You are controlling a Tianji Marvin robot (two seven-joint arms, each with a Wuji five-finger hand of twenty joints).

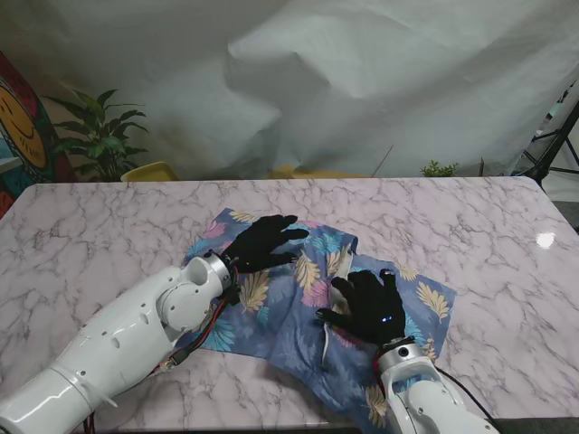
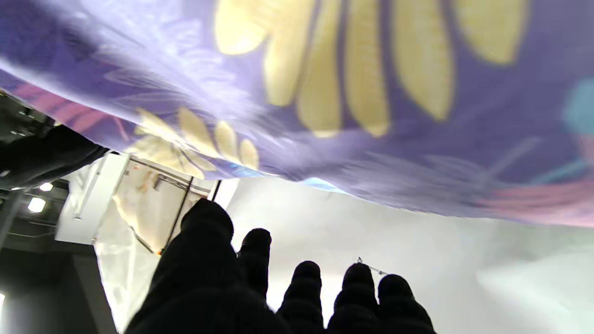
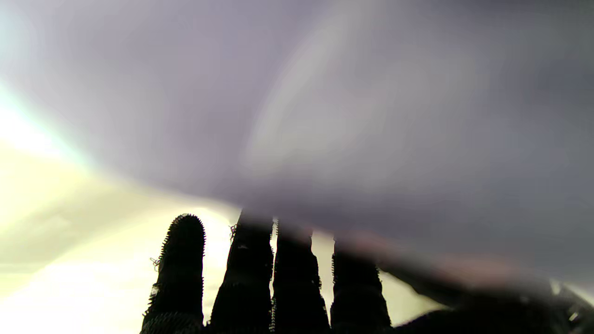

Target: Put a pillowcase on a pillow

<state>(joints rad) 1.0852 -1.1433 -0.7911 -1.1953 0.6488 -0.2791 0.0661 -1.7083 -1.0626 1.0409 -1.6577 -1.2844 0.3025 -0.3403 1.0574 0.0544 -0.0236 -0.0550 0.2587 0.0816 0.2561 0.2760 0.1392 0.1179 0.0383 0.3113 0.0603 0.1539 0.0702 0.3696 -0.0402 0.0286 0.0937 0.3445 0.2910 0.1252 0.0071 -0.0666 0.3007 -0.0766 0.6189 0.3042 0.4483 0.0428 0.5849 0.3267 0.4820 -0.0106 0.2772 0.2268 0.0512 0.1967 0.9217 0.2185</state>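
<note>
Two black-gloved hands are held palm down over a floral pillowcase (image 1: 312, 298) spread on a marble table (image 1: 109, 226). The right hand (image 1: 369, 307), nearer the robot, is held up with fingers spread and gripping nothing beside a white pillow edge (image 1: 327, 339) showing at a fold. Farther off, the left hand (image 1: 258, 242) is held up with fingers apart, the cloth's long axis running left to right beneath both; no readable writing shows.

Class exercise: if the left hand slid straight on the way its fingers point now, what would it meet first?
Probably more of the flowered pillowcase: the left hand is above it, fingers pointing to the robot's right and slightly away. Past the cloth's raised fold only marble table shows.
</note>
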